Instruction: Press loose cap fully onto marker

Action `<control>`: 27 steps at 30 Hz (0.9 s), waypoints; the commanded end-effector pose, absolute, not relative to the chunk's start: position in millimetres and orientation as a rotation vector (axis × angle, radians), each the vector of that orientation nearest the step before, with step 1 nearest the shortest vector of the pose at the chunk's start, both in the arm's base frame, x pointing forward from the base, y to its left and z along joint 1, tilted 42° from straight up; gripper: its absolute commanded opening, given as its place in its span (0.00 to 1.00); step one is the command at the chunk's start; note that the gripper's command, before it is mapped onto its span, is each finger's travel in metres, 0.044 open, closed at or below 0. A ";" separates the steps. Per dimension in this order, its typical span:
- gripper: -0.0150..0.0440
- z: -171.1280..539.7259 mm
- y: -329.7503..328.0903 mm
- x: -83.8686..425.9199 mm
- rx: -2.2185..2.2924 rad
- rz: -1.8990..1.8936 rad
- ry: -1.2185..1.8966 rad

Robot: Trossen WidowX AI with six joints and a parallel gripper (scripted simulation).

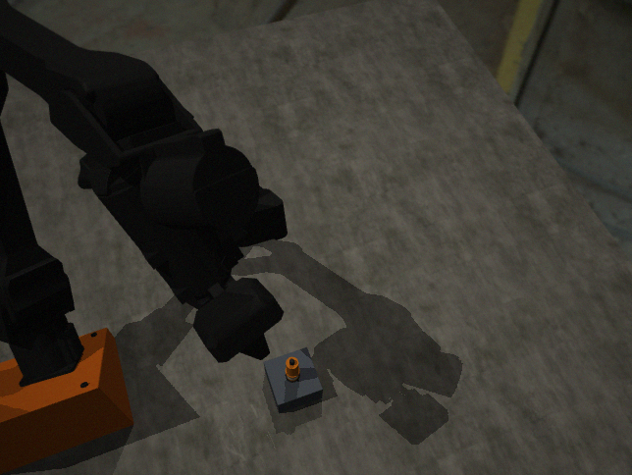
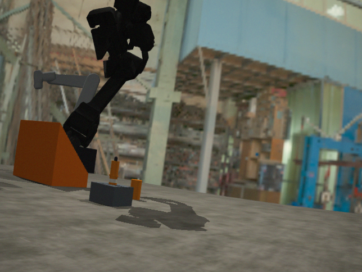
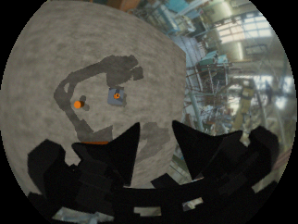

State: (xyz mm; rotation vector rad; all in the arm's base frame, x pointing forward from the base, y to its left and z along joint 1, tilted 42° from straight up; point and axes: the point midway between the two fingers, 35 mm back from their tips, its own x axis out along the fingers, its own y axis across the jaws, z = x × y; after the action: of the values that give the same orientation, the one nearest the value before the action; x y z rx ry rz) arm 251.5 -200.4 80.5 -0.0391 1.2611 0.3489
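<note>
End effector high above the tabletop, cap loose below

The end effector (image 3: 154, 148) hangs well above the tabletop (image 1: 408, 179), fingers parted and holding nothing. One orange cap (image 2: 136, 189) stands upright on the tabletop just beside the one grey holder block (image 2: 111, 194), far below the end effector. One marker (image 2: 114, 171) stands upright in the block, near the tabletop's edge by the orange base (image 2: 46, 153).

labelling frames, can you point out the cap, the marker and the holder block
cap (image 2: 136, 189): exterior view, on the middle of its orange side.
marker (image 1: 291, 368): top view, on its orange body below the dark tip.
holder block (image 2: 110, 195): exterior view, on its front grey face.
</note>
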 end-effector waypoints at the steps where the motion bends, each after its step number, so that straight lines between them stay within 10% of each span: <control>1: 0.65 73.8 -136.3 258.6 -0.095 0.595 1.241; 11: 0.65 73.0 13.5 234.5 -0.229 1.239 1.063; 27: 0.65 44.9 49.6 231.6 -0.233 1.279 1.044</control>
State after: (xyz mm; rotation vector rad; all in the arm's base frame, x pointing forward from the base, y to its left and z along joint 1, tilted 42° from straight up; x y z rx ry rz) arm 231.7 44.8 49.6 -0.2391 1.0454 1.2798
